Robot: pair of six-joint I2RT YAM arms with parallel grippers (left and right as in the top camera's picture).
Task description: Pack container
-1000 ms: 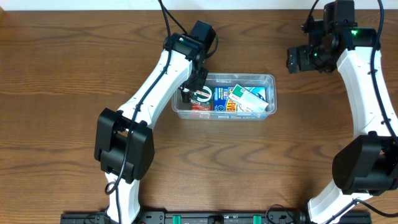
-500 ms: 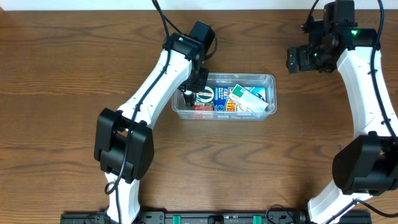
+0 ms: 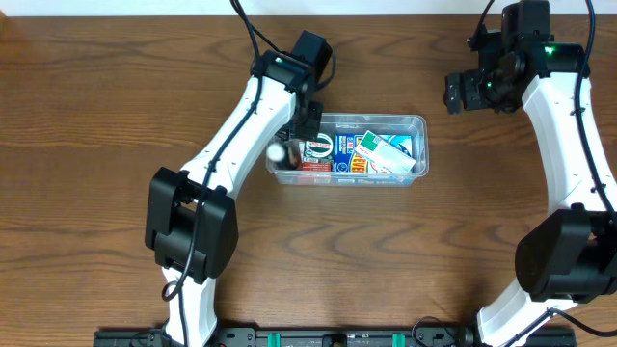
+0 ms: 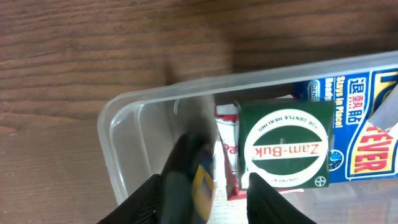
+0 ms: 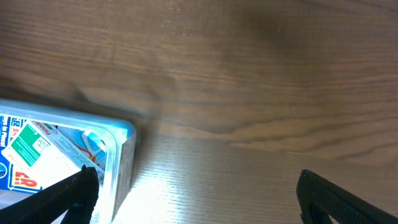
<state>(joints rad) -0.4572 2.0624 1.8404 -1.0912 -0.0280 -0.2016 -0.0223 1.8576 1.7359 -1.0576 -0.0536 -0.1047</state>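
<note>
So the container (image 3: 386, 118) sits on the wood surface (image 3: 116, 145) about mid-table between the two arms. Its long side runs left to right and there's stuff packed in it. The left tool (image 4: 217, 180) is at the container's left end, fingers (image 4: 177, 174) apart with nothing pinched between them. A dark bottle between the fingers is blurry in the left wrist view, but the gap is plain; I can't tell how deep it reaches into the tub. Just beside it is a green Zam-Buk box (image 4: 286, 146), label up. It lies next to a red pack (image 4: 227, 134) on one side and partly on a blue pack (image 4: 367, 118) on the other. From overhead there's also a white-and-green pack (image 3: 386, 154) lying tilted on top of the blue one, toward the right end. The right tool (image 5: 199, 205) hangs over bare wood just past the container's far right corner, not touching it. Its fingers are spread wide with nothing in them. Its camera only catches that rounded corner of the tub, with the white-and-green pack peeking through the clear wall.
</note>
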